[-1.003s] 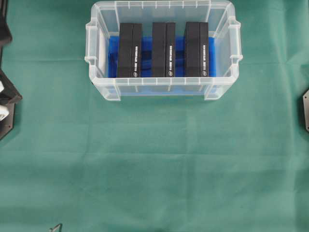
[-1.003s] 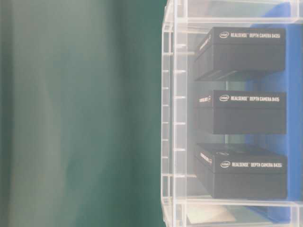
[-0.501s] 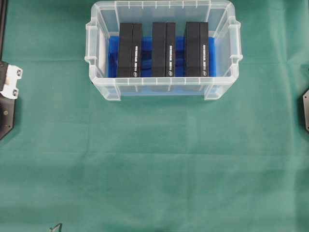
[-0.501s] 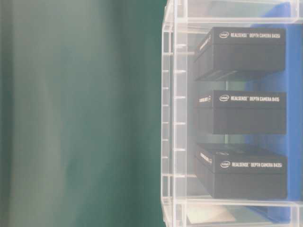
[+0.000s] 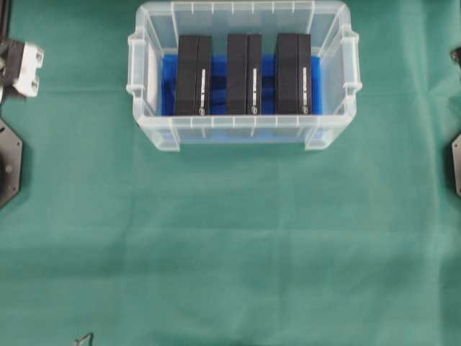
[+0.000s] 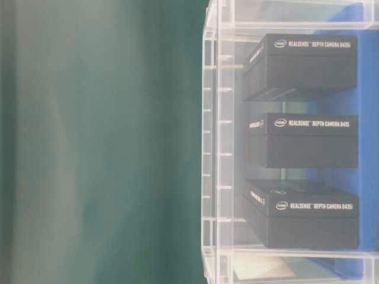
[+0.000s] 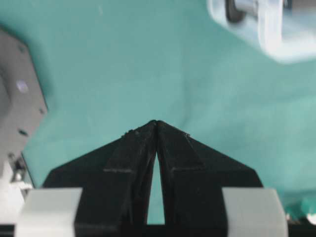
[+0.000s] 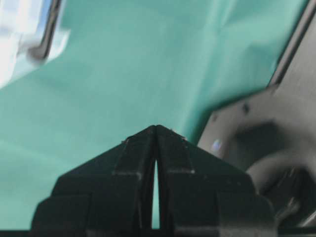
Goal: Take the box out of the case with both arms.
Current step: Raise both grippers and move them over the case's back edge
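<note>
While both hands, left and right, are clenched empty, they should spread before dropping inside the case on one box.

- This looks like a robotics lab, a staged test setup rather than a home or shop.
- A plain green cloth covers the whole bench, wrinkled but bare of household clutter.
- Black metal mounting plates sit at both side edges of the overhead view, bolted down as arm bases would be.
- The black boxes in the clear case are printed "RealSense Depth Camera", research hardware.
- The surroundings beyond the cloth are out of view, so the room itself is probably, not certainly, a lab.
</note>
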You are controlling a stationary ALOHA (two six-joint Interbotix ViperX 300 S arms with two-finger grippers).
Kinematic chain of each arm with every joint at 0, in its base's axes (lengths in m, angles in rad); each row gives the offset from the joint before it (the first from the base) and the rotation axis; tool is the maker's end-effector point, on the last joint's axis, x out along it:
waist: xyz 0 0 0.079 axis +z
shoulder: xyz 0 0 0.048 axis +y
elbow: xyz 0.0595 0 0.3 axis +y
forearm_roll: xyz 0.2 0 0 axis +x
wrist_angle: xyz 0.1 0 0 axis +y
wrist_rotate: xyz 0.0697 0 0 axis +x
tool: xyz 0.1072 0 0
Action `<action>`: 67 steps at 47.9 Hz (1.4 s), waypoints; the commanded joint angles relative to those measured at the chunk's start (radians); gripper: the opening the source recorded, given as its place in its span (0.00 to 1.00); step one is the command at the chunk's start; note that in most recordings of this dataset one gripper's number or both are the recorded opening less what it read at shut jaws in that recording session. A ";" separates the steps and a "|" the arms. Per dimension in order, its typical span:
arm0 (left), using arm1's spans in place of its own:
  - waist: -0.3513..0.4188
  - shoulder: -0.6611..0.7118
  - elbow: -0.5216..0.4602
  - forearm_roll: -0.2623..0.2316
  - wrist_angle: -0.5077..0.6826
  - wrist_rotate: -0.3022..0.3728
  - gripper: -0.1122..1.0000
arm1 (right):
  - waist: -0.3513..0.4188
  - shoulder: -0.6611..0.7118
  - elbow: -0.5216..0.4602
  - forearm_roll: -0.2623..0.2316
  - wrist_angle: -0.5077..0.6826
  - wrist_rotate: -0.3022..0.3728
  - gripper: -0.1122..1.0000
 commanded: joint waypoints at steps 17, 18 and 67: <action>0.121 0.018 -0.029 -0.012 -0.057 0.141 0.11 | -0.150 0.087 -0.034 0.011 -0.051 -0.153 0.11; 0.121 0.018 -0.029 -0.014 -0.057 0.143 0.11 | -0.150 0.086 -0.034 0.011 -0.051 -0.153 0.11; 0.077 0.044 -0.021 -0.014 -0.064 0.097 0.93 | -0.150 0.055 -0.017 0.006 -0.055 -0.086 0.97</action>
